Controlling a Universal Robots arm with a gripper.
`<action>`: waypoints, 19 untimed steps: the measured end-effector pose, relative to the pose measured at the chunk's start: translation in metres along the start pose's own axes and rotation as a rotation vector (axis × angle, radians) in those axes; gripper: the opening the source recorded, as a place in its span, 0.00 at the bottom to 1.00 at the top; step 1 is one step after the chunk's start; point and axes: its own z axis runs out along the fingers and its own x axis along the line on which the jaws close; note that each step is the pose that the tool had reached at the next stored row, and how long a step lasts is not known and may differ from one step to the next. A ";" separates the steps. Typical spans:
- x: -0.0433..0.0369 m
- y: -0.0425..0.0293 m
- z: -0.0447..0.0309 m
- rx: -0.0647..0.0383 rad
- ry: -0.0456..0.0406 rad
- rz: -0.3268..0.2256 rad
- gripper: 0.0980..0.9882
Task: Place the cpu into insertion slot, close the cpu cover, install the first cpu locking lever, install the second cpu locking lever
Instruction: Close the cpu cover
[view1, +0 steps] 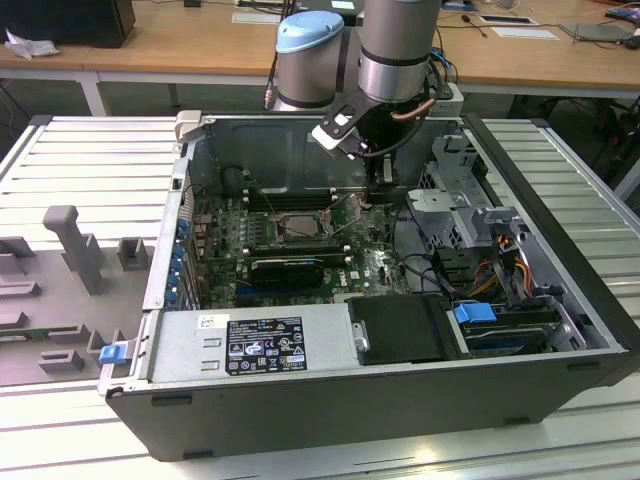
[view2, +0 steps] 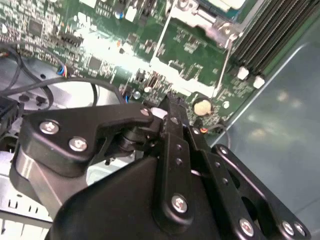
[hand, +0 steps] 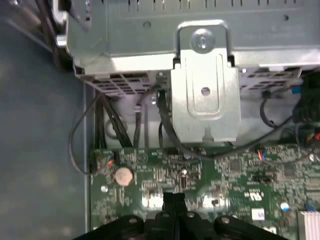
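Partly beyond second wrist view: insertion slot

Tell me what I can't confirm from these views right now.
1. Slot, exterior view: too small to tell whether it is filled.
2. Slot, second wrist view: cut off by the picture's edge.
3. Gripper, first wrist view: whether it touches the board cannot be judged.

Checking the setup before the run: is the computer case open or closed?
Open. The computer case lies on its side with no side panel; the green circuit board inside is exposed and the arm reaches in.
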 end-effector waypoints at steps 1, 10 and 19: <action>-0.0001 0.0009 0.0020 0.000 -0.0001 0.000 0.01; -0.0002 0.0014 0.0092 0.035 0.0111 0.001 0.01; -0.0009 -0.0143 0.0081 0.035 0.0114 0.001 0.01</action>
